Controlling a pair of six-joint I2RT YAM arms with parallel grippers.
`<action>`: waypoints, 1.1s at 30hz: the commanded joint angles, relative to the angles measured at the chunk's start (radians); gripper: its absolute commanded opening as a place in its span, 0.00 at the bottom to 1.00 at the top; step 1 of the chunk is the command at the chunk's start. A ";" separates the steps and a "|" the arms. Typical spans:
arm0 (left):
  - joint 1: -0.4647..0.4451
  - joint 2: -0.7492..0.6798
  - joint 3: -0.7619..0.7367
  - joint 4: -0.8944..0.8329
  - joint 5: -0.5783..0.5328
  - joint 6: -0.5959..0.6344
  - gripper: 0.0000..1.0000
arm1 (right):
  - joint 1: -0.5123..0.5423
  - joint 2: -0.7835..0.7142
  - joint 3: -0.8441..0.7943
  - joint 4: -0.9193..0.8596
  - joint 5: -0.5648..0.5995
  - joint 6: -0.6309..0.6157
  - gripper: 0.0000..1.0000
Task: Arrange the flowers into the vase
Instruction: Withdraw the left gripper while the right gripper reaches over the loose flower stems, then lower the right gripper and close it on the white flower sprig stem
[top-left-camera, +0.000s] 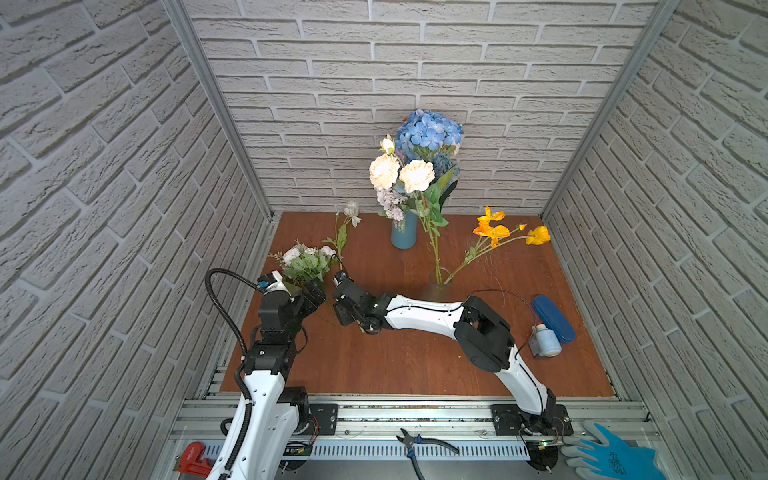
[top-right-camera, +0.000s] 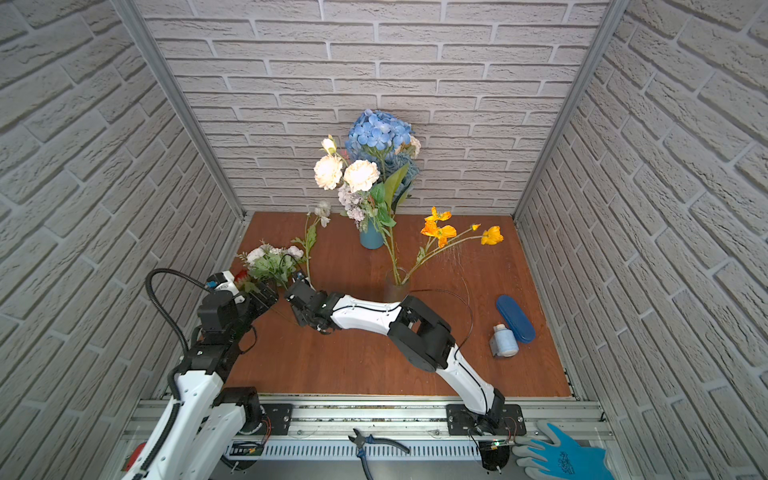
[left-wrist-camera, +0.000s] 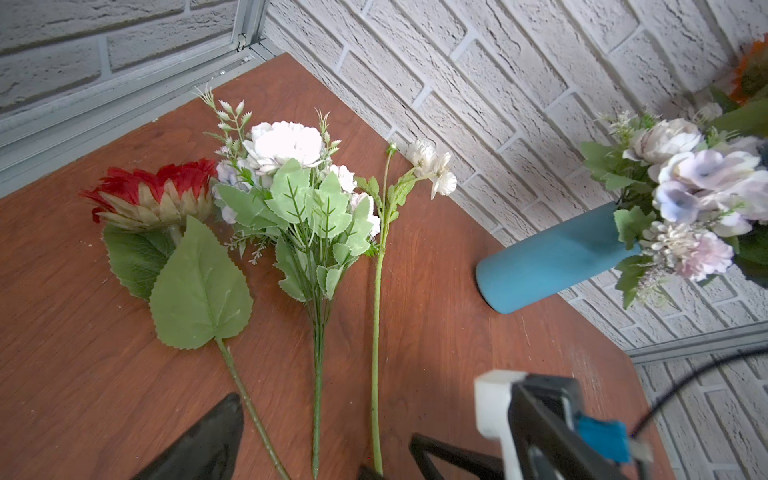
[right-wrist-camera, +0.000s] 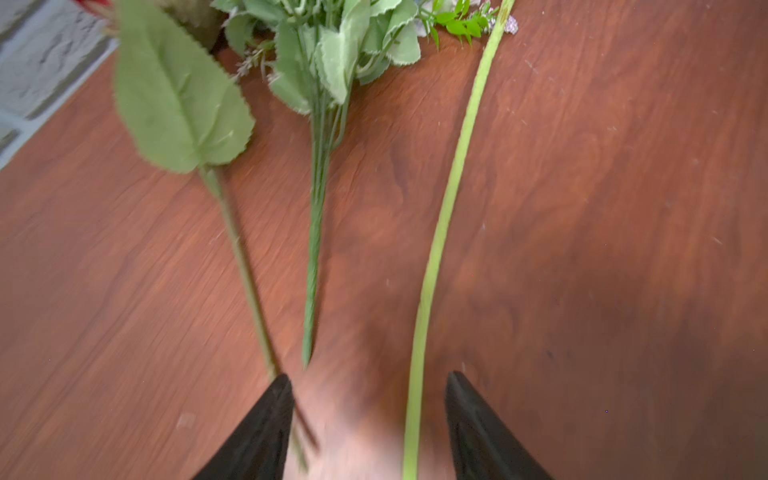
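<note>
The wooden desk (top-left-camera: 395, 353) sits within brick walls (top-left-camera: 374, 62); left hand (left-wrist-camera: 322, 419) and right hand (right-wrist-camera: 369, 376) gape, the right around a stem (right-wrist-camera: 436, 249), bloom cropped.

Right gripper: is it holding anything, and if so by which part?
Nothing is held. The right gripper is open, with its jaws on either side of the lower end of the pale green stem, which lies unpinched on the table.

Flat on table (left-wrist-camera: 83, 353), side by side: red daisy (left-wrist-camera: 153, 199) w/ big leaf (left-wrist-camera: 199, 286), white bunch (left-wrist-camera: 291, 183), thin white sprig (left-wrist-camera: 432, 166). Blue vase (left-wrist-camera: 552, 259) stands apart by brick wall (left-wrist-camera: 478, 83), lilac & white blooms (left-wrist-camera: 698, 191) in it. Left gripper (left-wrist-camera: 325, 417) spread wide over stem ends.
</note>
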 joint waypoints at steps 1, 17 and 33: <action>0.008 0.006 0.021 0.020 0.022 0.029 0.98 | -0.012 0.046 0.103 -0.016 0.070 -0.010 0.60; 0.022 0.028 0.018 0.023 0.017 0.014 0.98 | -0.048 0.157 0.154 -0.114 0.032 -0.056 0.13; 0.025 0.058 0.016 0.038 0.007 0.000 0.98 | -0.054 -0.067 -0.073 0.004 -0.047 -0.003 0.44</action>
